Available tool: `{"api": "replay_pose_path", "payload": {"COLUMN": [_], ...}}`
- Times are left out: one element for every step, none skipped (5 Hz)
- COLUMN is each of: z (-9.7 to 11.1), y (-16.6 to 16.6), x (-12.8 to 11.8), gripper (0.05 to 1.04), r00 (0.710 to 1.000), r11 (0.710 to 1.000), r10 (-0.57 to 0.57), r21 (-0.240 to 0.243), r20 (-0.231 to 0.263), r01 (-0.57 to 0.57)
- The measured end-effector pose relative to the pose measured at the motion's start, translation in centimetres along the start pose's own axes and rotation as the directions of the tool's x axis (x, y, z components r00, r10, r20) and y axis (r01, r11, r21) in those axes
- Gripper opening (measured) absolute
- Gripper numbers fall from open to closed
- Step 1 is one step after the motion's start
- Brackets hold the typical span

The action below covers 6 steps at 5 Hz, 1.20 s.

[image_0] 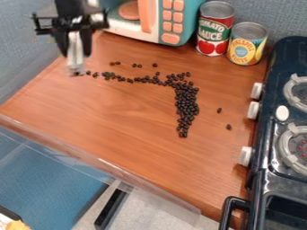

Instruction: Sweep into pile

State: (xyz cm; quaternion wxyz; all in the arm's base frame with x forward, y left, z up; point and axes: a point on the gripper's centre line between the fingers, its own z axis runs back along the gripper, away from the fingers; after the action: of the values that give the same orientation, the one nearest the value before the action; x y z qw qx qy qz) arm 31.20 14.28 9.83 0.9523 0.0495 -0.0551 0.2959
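My gripper (pixel 75 49) hangs over the upper left of the wooden counter, shut on a narrow, pale, upright tool (pixel 75 54). The tool's lower end is beside the left end of a thin row of dark beans; whether it touches the counter I cannot tell. That row runs right into a denser band of beans (pixel 186 105), which stretches down toward the counter's middle. Several loose beans (pixel 137 65) lie just above the row, and two stray beans (pixel 228 127) lie to the right of the band.
A toy microwave (pixel 171 22), a red tomato can (pixel 214 29) and a yellow can (pixel 246 44) stand along the back. The dark toy stove (pixel 273 146) borders the right side. A clear raised rim (pixel 102 161) follows the counter's front left edge.
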Motion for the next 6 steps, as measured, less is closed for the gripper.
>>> {"api": "replay_pose_path", "payload": {"z": [-1.6, -3.1, -5.6, -7.5, -8.7, -9.2], "y": [1.4, 2.1, 3.5, 3.9, 3.7, 2.2], "x": [2.8, 5.3, 6.4, 6.5, 5.6, 5.3], "gripper": [0.387, 0.387, 0.387, 0.387, 0.387, 0.387], "r00": [0.99, 0.974, 0.971, 0.961, 0.947, 0.939], "r11": [0.982, 0.96, 0.949, 0.933, 0.913, 0.913], "r10": [-0.139, -0.225, -0.239, -0.271, -0.316, -0.341], "r21": [0.13, 0.173, 0.207, 0.233, 0.254, 0.225], "r20": [-0.002, 0.007, -0.027, -0.048, -0.053, -0.039], "r01": [0.138, 0.22, 0.239, 0.275, 0.319, 0.341]}}
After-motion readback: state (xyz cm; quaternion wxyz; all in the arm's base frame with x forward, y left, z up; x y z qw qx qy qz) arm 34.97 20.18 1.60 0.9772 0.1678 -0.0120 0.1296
